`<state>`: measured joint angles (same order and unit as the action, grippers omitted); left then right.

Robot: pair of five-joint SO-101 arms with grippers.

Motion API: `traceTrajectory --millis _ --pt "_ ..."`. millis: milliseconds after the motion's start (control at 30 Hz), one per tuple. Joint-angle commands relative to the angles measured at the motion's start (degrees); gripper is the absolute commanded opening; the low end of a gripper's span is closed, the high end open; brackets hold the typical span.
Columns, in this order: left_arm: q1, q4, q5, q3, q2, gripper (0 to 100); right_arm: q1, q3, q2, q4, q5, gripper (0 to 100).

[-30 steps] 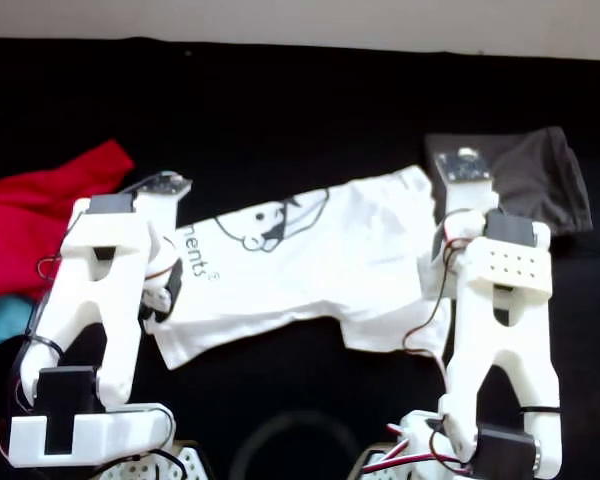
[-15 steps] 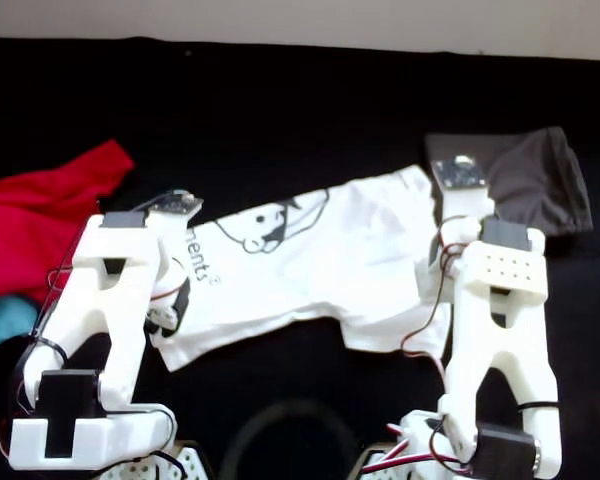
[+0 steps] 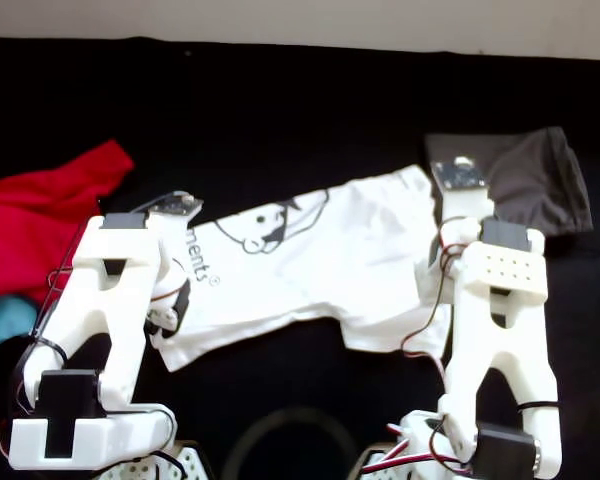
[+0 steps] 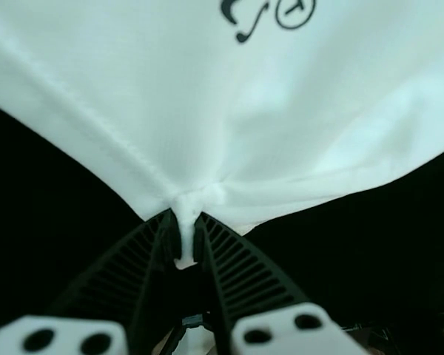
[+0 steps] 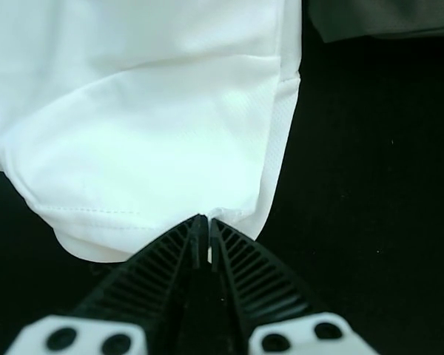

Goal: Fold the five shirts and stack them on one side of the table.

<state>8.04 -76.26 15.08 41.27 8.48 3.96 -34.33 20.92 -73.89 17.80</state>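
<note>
Lettering: dark print (image 3: 202,262) on the white shirt (image 3: 310,270) comes out from under my left arm. Only its last few letters show, no whole word.
Circled mark (image 4: 296,10): ends that print, above my left end effector (image 4: 186,229); its inner sign is cut off.
Numbers: none readable.

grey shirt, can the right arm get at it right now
Probably not yet: the right hand is shut on the edge of the white shirt. The grey shirt lies close by, nothing between them.

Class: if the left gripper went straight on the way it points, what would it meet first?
The white shirt: the left gripper pinches its edge, and more of it seems to lie directly ahead.
</note>
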Motion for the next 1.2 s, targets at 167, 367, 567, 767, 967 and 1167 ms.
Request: traceTrajectory --millis 167,367,567,767,967,1167 --pt "-0.6 -0.2 0.4 -0.3 2.0 3 0.2 0.1 2.2 -1.7 0.8 0.7" --pt "-0.5 -0.2 0.4 -0.4 2.1 17 0.0 0.7 2.2 -4.0 0.9 17.0" --pt "-0.4 -2.7 0.4 -3.9 2.1 17 -0.1 5.9 5.9 -9.8 0.6 18.3" --pt "-0.4 -15.4 0.4 -20.1 2.1 17 -1.1 11.1 8.8 -7.2 0.4 12.5" --pt "2.5 -19.7 0.4 -34.3 1.5 13 -4.8 11.7 2.9 -1.9 0.4 1.4" --pt "2.3 -10.5 0.1 -28.9 -1.5 0 -7.3 14.7 -8.1 6.3 -4.0 0.5"
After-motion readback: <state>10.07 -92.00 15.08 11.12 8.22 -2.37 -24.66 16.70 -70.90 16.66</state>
